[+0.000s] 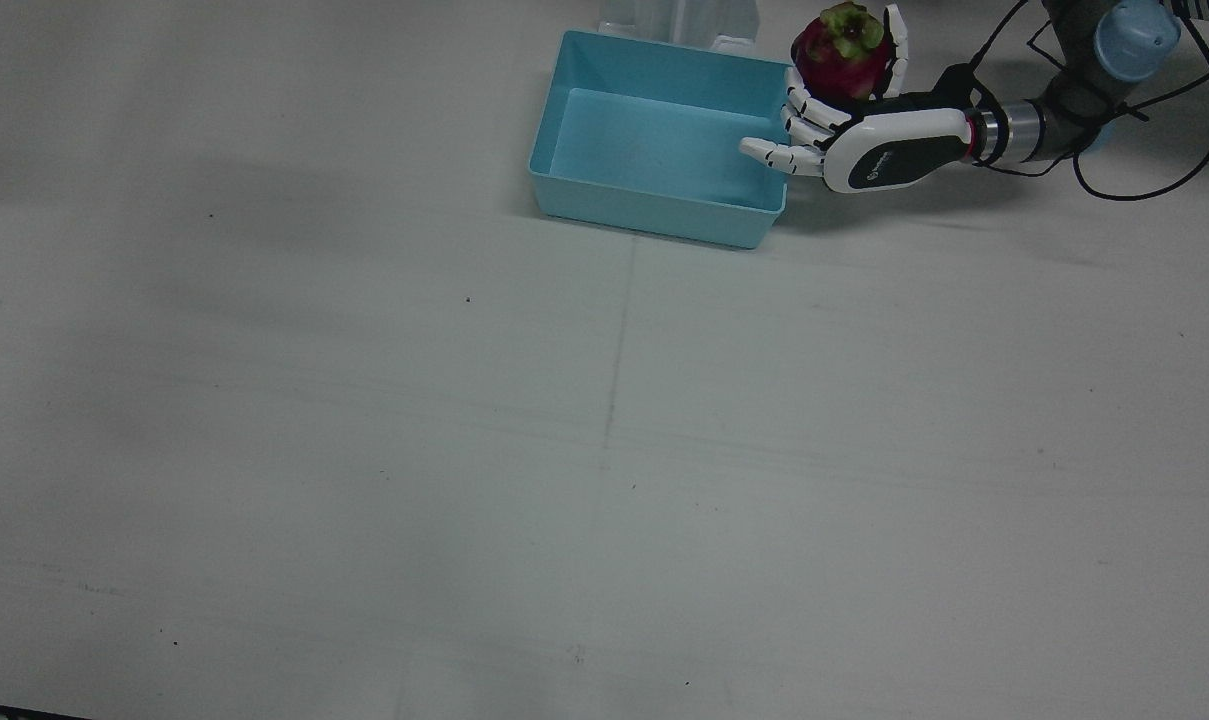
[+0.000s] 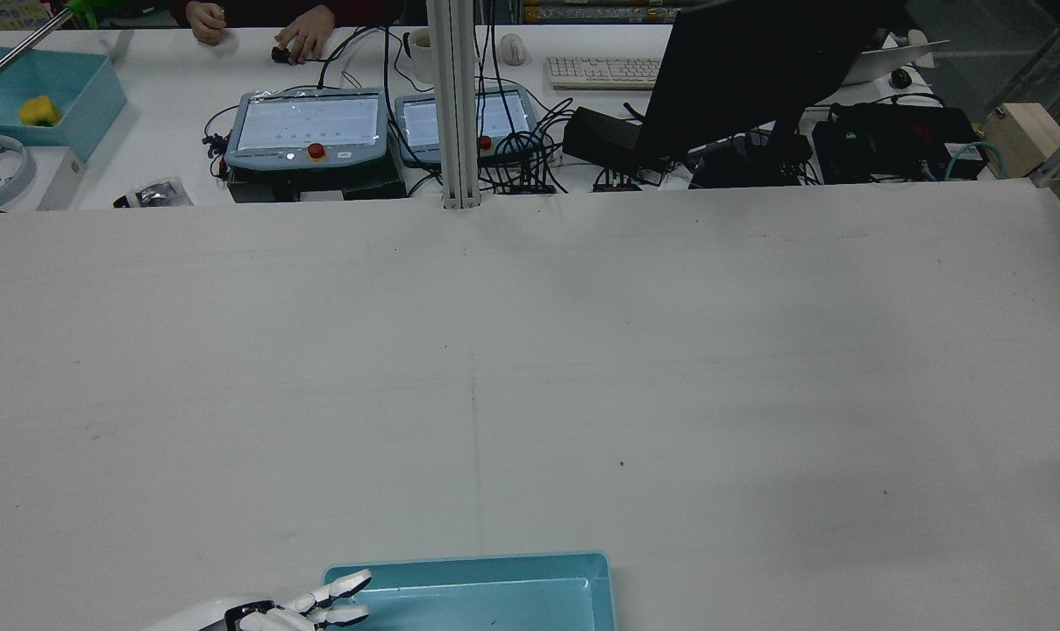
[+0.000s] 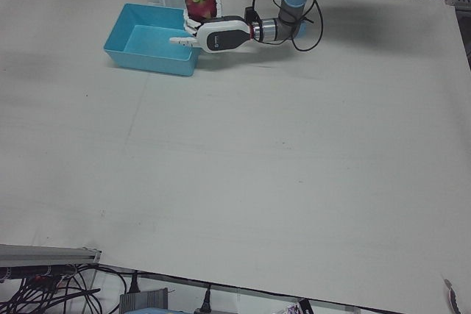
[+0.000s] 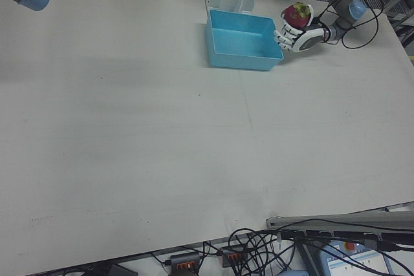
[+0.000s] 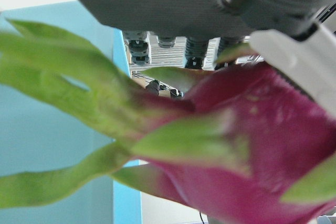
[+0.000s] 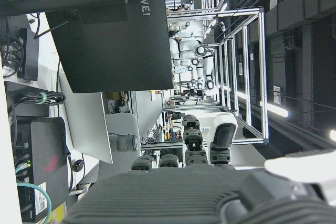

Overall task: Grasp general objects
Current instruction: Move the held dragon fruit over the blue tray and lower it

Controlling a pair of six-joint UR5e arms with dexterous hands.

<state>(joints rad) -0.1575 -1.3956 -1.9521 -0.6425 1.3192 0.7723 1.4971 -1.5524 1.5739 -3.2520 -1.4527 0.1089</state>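
At the robot's side of the surface [image 1: 604, 450], beside the blue bin [image 1: 564, 190], the left hand [image 1: 869, 140] is open around a dragon fruit [image 1: 842, 55]. The hand is still; the step in hand seems to be letting go of the fruit, and the next move probably calls for drawing the hand away. The bin is empty. The right hand's own camera shows its fingers [image 6: 191, 145] but not clearly how they are set, so I cannot tell.
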